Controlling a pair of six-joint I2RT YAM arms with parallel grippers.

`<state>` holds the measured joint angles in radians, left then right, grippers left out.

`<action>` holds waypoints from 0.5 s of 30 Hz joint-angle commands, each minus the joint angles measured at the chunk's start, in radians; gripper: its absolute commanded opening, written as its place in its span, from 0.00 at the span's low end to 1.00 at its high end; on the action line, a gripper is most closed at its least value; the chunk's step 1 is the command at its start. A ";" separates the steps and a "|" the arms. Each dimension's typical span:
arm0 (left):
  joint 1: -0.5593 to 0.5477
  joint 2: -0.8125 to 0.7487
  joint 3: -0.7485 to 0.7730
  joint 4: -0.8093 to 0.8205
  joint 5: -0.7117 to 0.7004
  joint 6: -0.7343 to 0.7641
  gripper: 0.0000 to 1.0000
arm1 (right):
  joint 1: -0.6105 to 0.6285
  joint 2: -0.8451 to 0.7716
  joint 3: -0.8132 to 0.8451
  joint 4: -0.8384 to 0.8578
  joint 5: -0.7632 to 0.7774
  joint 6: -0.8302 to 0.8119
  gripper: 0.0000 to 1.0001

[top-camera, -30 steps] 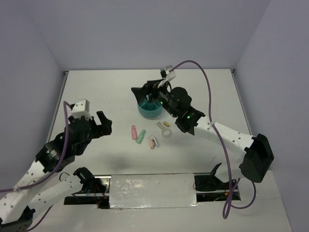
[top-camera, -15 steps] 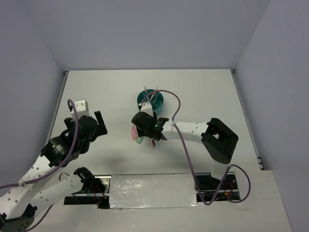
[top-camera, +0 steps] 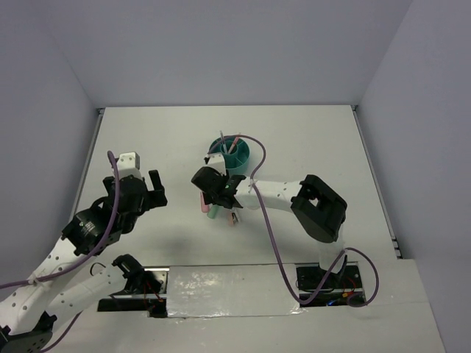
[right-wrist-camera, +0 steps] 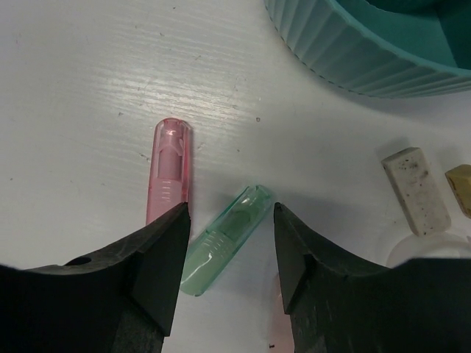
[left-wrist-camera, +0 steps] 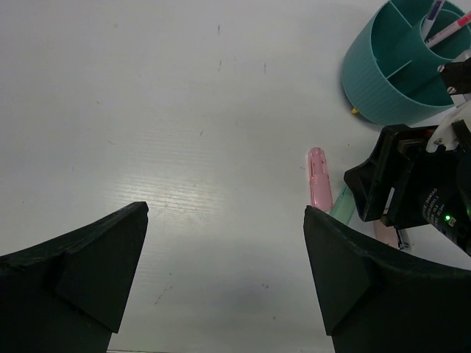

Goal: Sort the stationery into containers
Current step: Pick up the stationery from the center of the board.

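The white table is the stage, and the teal organiser sits near its middle, well out from both arm bases. The left gripper hangs wide open over bare table, holding nothing. The right gripper is low over the loose items just in front of the organiser, jaws partly open on either side of the green capsule, with no clear pinch yet. Two pens, pink and grey, stand in the organiser's cup. The pink capsule lies just beside the green one, and a white block and a yellowish piece are off to the side. This looks like the pick-up step, and next comes a firm squeeze, a lift and a carry over the rim.
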<state>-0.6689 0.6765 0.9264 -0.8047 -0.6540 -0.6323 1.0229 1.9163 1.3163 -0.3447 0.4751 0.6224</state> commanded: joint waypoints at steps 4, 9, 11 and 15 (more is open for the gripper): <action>0.006 -0.020 -0.003 0.048 0.024 0.029 0.99 | 0.000 0.003 -0.011 -0.011 -0.001 0.043 0.56; 0.011 -0.022 -0.003 0.053 0.039 0.037 0.99 | 0.014 0.010 -0.043 -0.025 -0.009 0.066 0.55; 0.012 -0.023 -0.004 0.056 0.043 0.039 0.99 | 0.016 0.013 -0.054 -0.022 -0.013 0.073 0.55; 0.014 -0.037 -0.006 0.061 0.047 0.040 0.99 | 0.016 0.039 -0.043 -0.033 -0.026 0.071 0.52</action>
<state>-0.6613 0.6556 0.9264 -0.7841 -0.6155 -0.6231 1.0298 1.9297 1.2686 -0.3656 0.4530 0.6724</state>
